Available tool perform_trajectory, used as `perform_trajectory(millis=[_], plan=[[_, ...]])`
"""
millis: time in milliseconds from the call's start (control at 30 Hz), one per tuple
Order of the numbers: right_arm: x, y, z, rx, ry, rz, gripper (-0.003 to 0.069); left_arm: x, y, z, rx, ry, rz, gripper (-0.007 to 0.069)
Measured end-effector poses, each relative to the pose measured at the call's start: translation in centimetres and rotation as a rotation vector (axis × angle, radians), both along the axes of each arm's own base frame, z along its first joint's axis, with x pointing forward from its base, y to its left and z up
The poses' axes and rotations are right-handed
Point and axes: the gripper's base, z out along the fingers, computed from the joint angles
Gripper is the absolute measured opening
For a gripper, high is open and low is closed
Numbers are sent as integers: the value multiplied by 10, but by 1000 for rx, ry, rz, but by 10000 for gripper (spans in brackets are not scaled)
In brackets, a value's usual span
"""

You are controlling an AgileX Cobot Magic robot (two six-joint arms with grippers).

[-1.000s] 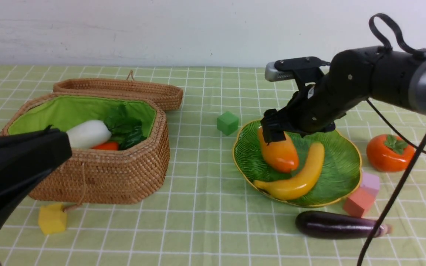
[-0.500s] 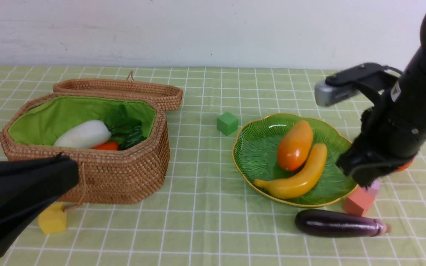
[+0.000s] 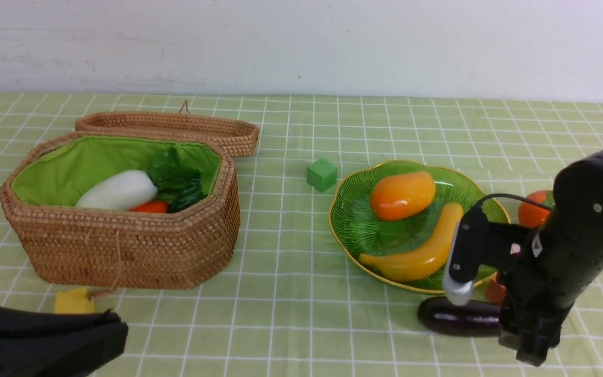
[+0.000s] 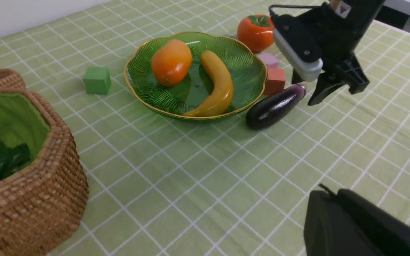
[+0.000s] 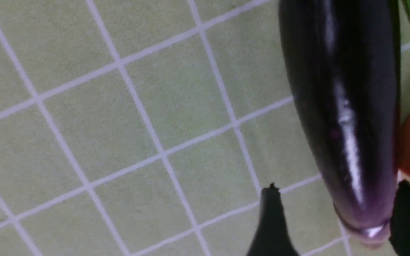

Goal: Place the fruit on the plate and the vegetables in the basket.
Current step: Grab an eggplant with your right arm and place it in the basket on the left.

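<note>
- My left fingers (image 3: 108, 337) are clenched on nothing, well above the near left corner of the counter (image 3: 291, 324).
- A yellow cube (image 3: 73, 301) lies on the checked cloth just in front of the basket.
- The basket (image 3: 123, 251) stands open on the left, with its lid (image 3: 176, 128) lying behind it against the back rim. On the green lining inside, the radish (image 3: 118, 191) lies beside the carrot (image 3: 149, 207), and dark leaves are bunched toward the right wall.
- A green cube (image 3: 322, 174) sits between the basket and the plate, near the plate's far left rim.
- The plate (image 3: 354, 225) is right of centre. It carries the mango (image 3: 402, 195) toward the back and the banana (image 3: 427, 246) curving along the near side.
- The eggplant (image 3: 453, 317) lies on the counter just in front of the plate's near right rim, well apart from the basket.
- My right fingers (image 5: 272, 227) point down and are spread apart, either side of the eggplant's narrow stem end. One stands clear of it. I cannot tell whether the other touches.
- A red cube (image 4: 275, 80) and a pale purple cube (image 4: 269, 58) sit just beside the plate's right rim.
- The persimmon (image 3: 534, 209) rests on the counter to the right of the plate, partly hidden behind my right arm.
</note>
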Motion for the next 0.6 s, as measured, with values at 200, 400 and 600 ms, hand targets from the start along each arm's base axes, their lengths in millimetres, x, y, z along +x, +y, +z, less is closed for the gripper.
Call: perform_trajectory(millis=[200,400,600], plan=[[17,-1,-20,8,-42,5,544,-2,-2,1,5,-23,-35,17],[22,-2,-36,-5,-5,0,523,-2,-2,1,11,-35,-48,17],[24,1,-47,1,21,35,518,-2,-2,1,10,-35,-48,17]])
